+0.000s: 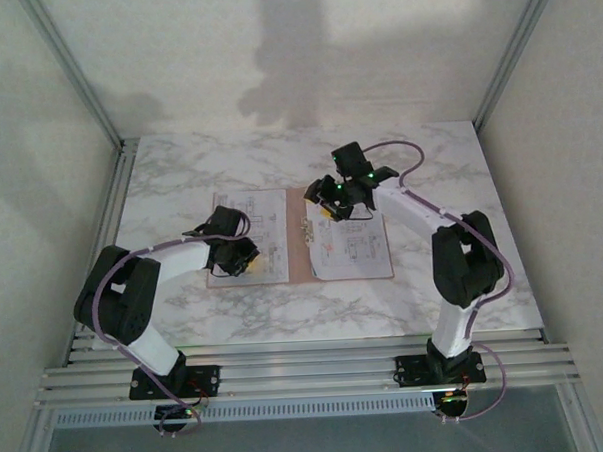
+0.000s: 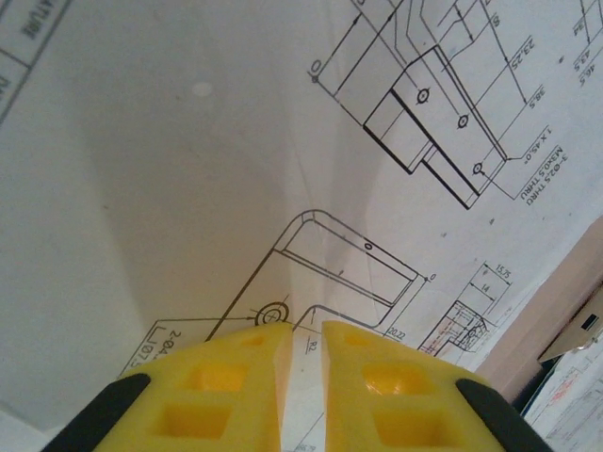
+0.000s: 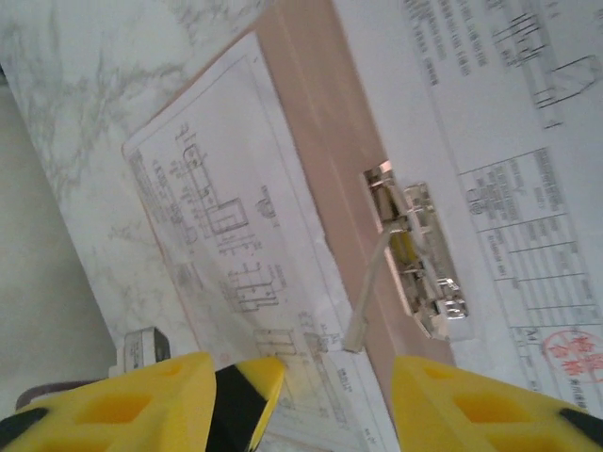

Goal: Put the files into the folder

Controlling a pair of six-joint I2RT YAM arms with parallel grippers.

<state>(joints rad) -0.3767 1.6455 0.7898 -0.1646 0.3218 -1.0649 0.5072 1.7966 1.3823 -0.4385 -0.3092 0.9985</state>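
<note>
Folder (image 1: 307, 258) lies open like a book on the marble desk (image 1: 179, 171), its pinkish-brown card visible mainly along the spine and the outer edges. I see the files (image 1: 361, 253) already on top of it: one printed drawing sheet on the left half and another on the right half, both flat and roughly square to the card. I'd say the main part of the job is done, since the paper is within the folder's outline and none of it is out on the bare marble.

In the right wrist view a small metal clip (image 3: 424, 273) sits beside the spine with its thin lever sticking up. I can't tell whether it clamps any sheet. What's left, as I judge it, is to secure or tidy the sheets and fold the cover shut.

My right claw (image 3: 339, 377) hangs above the spine near the folder's far edge, fingers spread wide with nothing between them. My left claw (image 2: 303, 330) is down on the left sheet, fingers drawn in to a narrow slit. The paper seems to lie flat under that slit, so I take it not to be pinching the sheet.
</note>
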